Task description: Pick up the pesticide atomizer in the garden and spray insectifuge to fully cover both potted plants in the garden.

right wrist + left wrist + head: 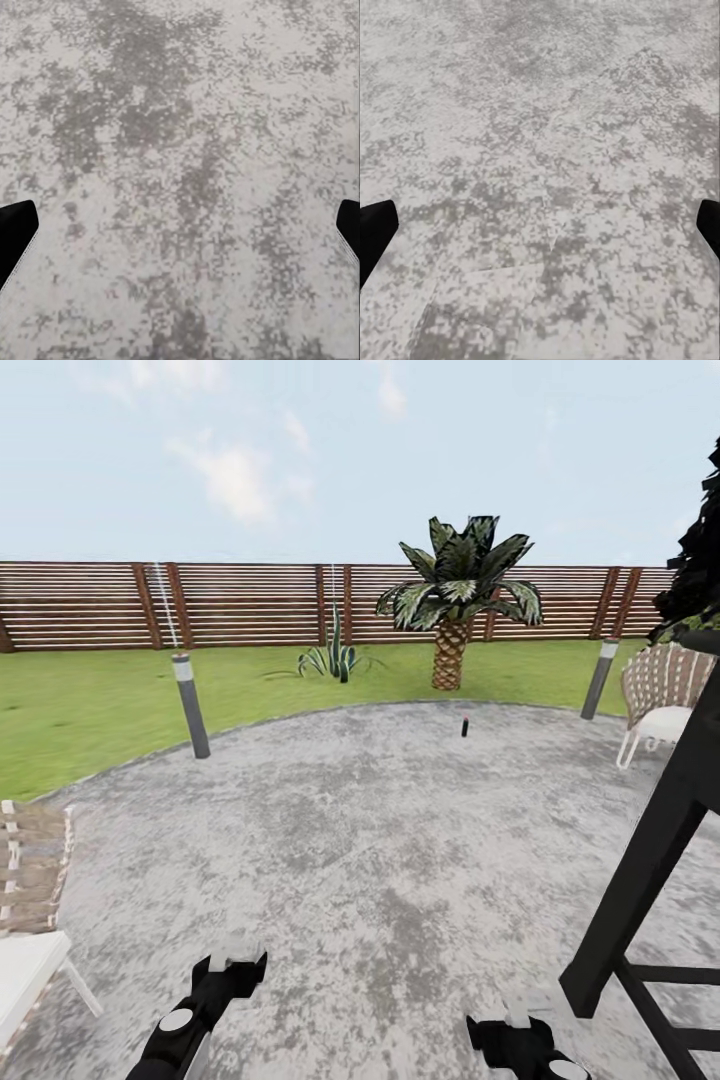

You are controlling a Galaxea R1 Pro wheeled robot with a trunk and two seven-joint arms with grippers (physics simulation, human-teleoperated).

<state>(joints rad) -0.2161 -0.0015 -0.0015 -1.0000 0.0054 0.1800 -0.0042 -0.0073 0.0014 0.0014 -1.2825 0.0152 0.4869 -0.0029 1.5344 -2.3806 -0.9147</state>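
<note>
A woven chair [30, 920] sits at the left edge of the mottled grey stone patio [380, 860]. The left pincer [232, 958] hangs low over the paving, its fingers [375, 232] spread wide and holding nothing. A grey bollard [190, 705] stands at the patio rim, the lawn [90, 705] and slatted fence [240, 603] behind. A spiky plant [335, 657] and a palm [455, 595] grow on the grass. The pesticide atomizer [465, 726] stands upright far across the patio. The right pincer [517, 1015] is likewise wide open and empty. A dark frame [650, 860] rises on the right.
</note>
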